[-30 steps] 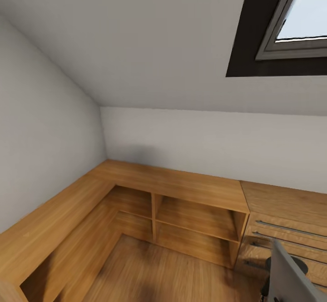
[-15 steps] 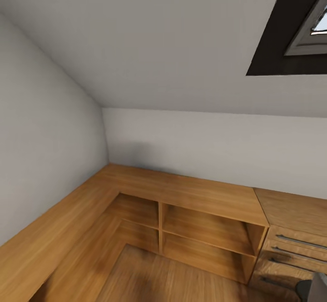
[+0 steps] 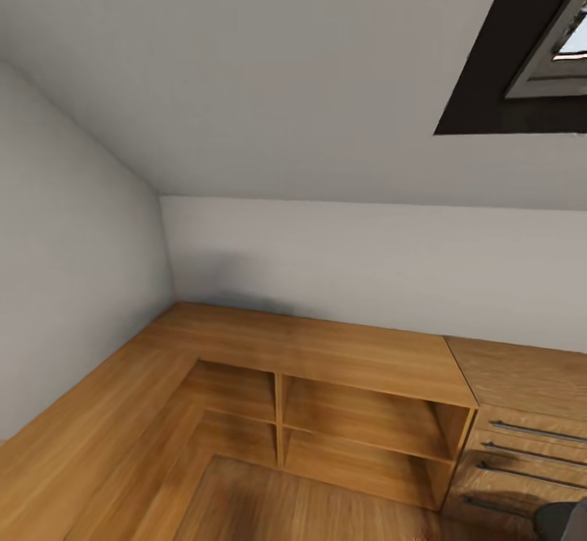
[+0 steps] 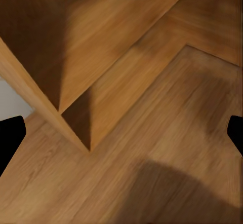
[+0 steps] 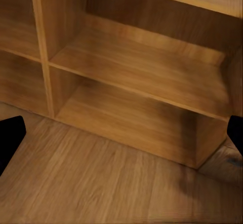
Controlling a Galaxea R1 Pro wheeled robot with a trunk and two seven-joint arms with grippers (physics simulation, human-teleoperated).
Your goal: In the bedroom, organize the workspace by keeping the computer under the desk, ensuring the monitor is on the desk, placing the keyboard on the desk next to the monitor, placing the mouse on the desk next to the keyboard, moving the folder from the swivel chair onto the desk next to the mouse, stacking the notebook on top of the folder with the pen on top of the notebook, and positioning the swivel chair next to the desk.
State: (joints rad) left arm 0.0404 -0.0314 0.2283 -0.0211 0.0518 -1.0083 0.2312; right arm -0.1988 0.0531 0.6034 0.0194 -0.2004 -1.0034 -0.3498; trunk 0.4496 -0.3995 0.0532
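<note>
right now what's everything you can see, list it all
shelf unit: 1, light wood, L-shaped, open cubbies, in the room's corner
drawer unit: 1, light wood, metal bar handles, right of the shelf unit
floor: wood planks, in front of the shelves
walls: white-grey, sloped ceiling above
skylight: 1, dark frame, upper right
dark grey object: 1, lower right corner, cut off, unclear
left gripper: black fingertips wide apart, over floor
right gripper: black fingertips wide apart, facing shelves

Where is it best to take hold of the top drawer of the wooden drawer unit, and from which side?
Probably by its top bar handle, coming from the front. The bar lies level and long, so fingers can close above and below it near its middle.
</note>
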